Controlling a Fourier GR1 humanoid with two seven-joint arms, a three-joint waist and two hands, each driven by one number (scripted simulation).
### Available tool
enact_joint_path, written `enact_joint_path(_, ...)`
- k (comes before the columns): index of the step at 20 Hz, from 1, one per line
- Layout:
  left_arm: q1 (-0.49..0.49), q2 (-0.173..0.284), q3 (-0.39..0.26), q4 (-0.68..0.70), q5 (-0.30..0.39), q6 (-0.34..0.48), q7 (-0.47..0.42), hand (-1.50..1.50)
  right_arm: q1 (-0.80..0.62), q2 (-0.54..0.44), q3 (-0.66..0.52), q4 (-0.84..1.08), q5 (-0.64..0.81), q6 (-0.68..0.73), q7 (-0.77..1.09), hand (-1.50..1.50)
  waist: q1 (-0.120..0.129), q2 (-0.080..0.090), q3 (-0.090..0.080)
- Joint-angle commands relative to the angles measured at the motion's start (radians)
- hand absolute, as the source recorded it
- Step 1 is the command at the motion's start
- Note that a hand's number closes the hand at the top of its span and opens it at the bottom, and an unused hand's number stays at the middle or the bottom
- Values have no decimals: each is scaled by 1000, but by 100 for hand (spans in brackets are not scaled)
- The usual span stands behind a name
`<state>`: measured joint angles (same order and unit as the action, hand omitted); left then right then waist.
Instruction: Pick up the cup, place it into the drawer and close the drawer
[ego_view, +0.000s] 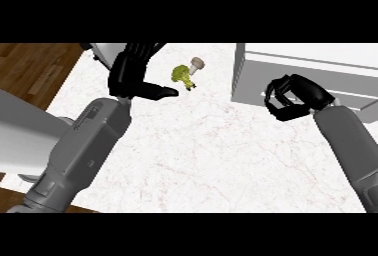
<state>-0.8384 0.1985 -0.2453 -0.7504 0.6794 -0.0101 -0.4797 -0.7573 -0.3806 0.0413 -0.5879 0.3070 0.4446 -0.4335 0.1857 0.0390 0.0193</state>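
The cup (184, 74) lies near the far edge of the surface (214, 155), about halfway along that edge. It is small and yellow-green, with a pale, round end pointing toward the far edge. It looks tipped over, with its long side running from the far edge back toward the robot (it is too small to be sure).

The left hand (136, 75) is the nearer one. It is just beside the cup, on the cup's left, and not touching it. Its fingers are straight and point toward the far edge, and its thumb sticks out toward the cup. It holds nothing. So the cup is a short way to the right of this hand.

The right hand (295, 97) is farther off, on the cup's right. Its fingers are curled, but nothing shows inside them. It sits right in front of the white drawer unit (310, 67) at the far right corner.

The surface is white marble with thin pink lines. A brown wooden floor (29, 70) shows past the left edge.
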Motion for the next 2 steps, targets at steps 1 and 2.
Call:
enact_joint_path(1, 9, 13, 0, -13, 3, -20, 2, -150, -176, -118, -88, 27, 8, -127, 85, 150, 38, 10, -17)
enact_joint_path(2, 22, 5, -8, -10, -3, -19, -4, -150, -172, -111, -87, 22, 5, -125, 84, 150, 43, 15, -17)
